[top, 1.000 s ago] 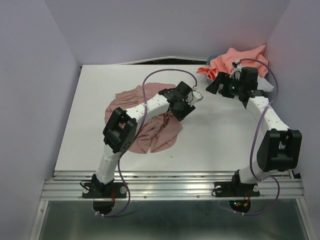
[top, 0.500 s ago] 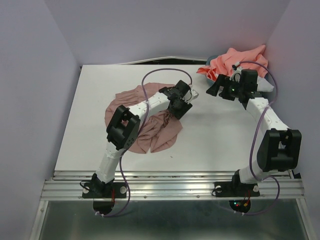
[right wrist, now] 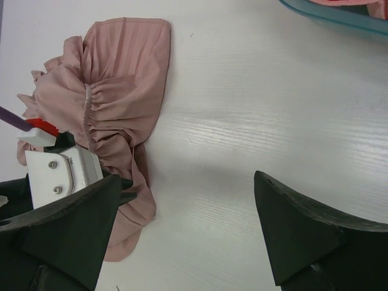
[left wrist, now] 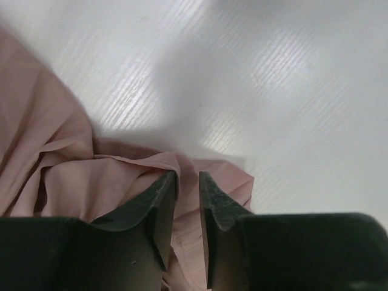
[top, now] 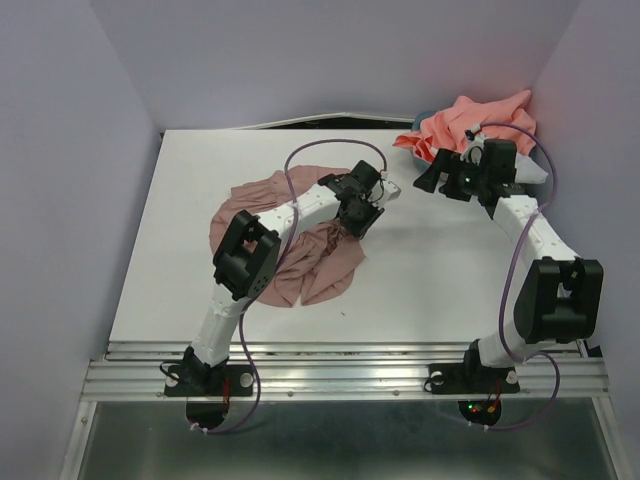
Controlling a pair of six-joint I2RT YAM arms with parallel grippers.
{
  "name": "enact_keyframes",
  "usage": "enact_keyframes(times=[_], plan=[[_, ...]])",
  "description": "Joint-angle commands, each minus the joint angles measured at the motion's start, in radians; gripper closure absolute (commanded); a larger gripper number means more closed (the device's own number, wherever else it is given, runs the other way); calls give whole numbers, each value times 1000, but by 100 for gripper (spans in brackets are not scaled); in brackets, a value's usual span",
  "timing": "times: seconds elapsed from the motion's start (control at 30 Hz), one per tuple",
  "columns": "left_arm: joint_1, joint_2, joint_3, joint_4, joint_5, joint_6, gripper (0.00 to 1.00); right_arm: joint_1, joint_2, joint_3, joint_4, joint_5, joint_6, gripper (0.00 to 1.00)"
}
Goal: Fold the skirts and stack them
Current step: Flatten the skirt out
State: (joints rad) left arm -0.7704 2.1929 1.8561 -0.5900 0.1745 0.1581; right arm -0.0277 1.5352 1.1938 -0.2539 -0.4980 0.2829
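Top external: we see the mauve-pink skirt (top: 255, 200) lying crumpled on the left half of the white desk (top: 200, 160). The left pincer (top: 352, 218) is down at the skirt's right edge. The right pincer (top: 428, 172) hangs above bare desk, well apart from the skirt. In the far right corner the teal basket (top: 541, 176) holds the coral cloth (top: 480, 120), heaped above its rim (some of it spills over the near-left side).

Left wrist: the left pincer (left wrist: 187, 182) has its fingers (left wrist: 159, 203) almost together, only a slim gap between them. A fold of the mauve-pink skirt (left wrist: 60, 163) lies right at the tips. We cannot tell whether the cloth is actually pinched.

Right wrist: the right pincer (right wrist: 187, 179) stands wide apart with nothing in it, above the desk (right wrist: 273, 109). The mauve-pink skirt (right wrist: 121, 79) shows its gathered, pleated band to the left. A strip of the teal basket (right wrist: 339, 15) crosses the upper right corner.
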Motion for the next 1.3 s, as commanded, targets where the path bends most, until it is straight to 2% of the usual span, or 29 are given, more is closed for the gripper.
enact_keyframes(times=[0.0,0.07,0.1,0.13,0.27,0.4,0.57,0.67,0.77,0.8,0.83,0.93,1.03,1.27], plan=[[3,-2,57,-30,101,0,76,-17,-30,-7,21,-11,-16,6],[11,1,61,-39,111,-8,83,-17,-26,-3,22,-11,-14,6],[14,-1,66,-40,111,-8,94,-17,-26,-3,22,-14,-13,6],[17,-5,71,-44,111,-8,100,-17,-24,-2,21,-14,-11,6],[60,-67,106,-41,86,-6,100,-17,-24,0,21,-30,-10,7],[175,-210,135,-34,69,-8,100,-17,-18,-2,24,-108,-16,9],[408,-330,60,-54,92,23,100,-17,3,-25,47,-165,10,10],[502,-400,-116,-39,108,73,100,-17,25,-42,85,-215,53,13],[557,-464,-370,44,97,106,100,-2,49,-71,155,-264,104,18],[569,-470,-371,44,97,106,100,-1,54,-76,156,-266,110,20],[582,-473,-450,88,94,104,100,17,62,-79,182,-267,116,22],[608,-453,-562,142,77,104,100,70,88,-82,240,-257,145,29],[625,-403,-613,159,37,87,100,147,138,-50,275,-231,144,36],[654,-315,-653,162,-76,73,100,281,304,65,312,-154,157,44]])
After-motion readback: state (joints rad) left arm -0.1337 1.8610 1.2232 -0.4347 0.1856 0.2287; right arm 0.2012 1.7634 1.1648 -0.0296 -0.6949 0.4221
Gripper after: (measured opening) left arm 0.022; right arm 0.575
